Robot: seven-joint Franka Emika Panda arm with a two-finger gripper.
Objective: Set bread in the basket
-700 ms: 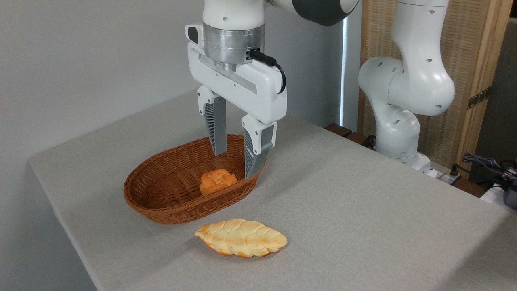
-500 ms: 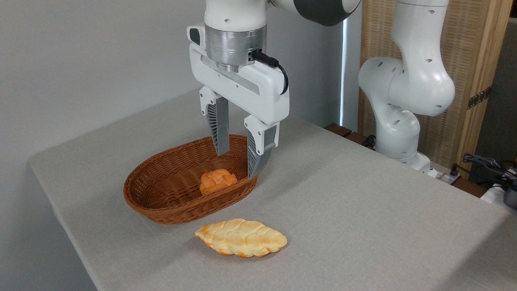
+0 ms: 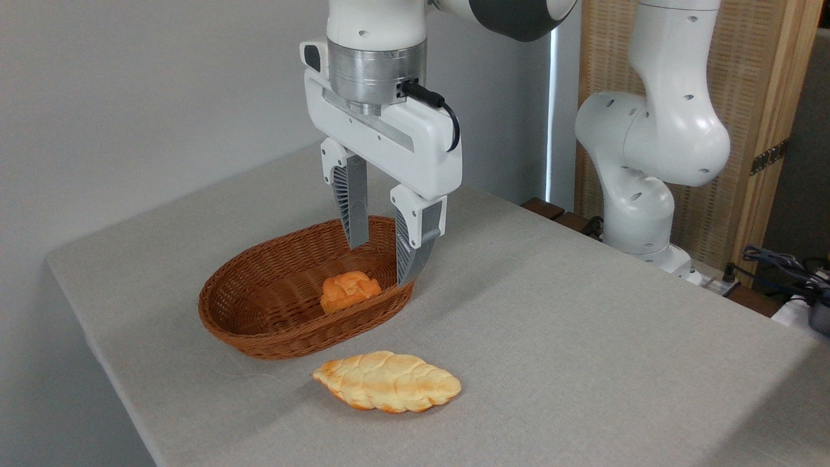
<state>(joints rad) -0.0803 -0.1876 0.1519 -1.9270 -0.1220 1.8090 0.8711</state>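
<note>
The bread (image 3: 387, 382), a long braided pale golden loaf with browned edges, lies flat on the grey table just in front of the basket. The oval reddish-brown wicker basket (image 3: 259, 305) stands at the table's middle left. A small deep-orange bun (image 3: 348, 290) rests inside it near the right end. My gripper (image 3: 380, 264) hangs open high above the bread, in front of the basket, with nothing between its fingers. The bread is well apart from the gripper, roughly straight below it.
The arm's white base (image 3: 642, 214) stands at the back right of the table. Cables (image 3: 784, 266) lie at the far right edge. A wooden screen (image 3: 746, 97) rises behind the base. The grey table (image 3: 583, 337) stretches to the right of the bread.
The open gripper has stayed in place high above the bread. The bun, the bread and the basket stay where they were.
</note>
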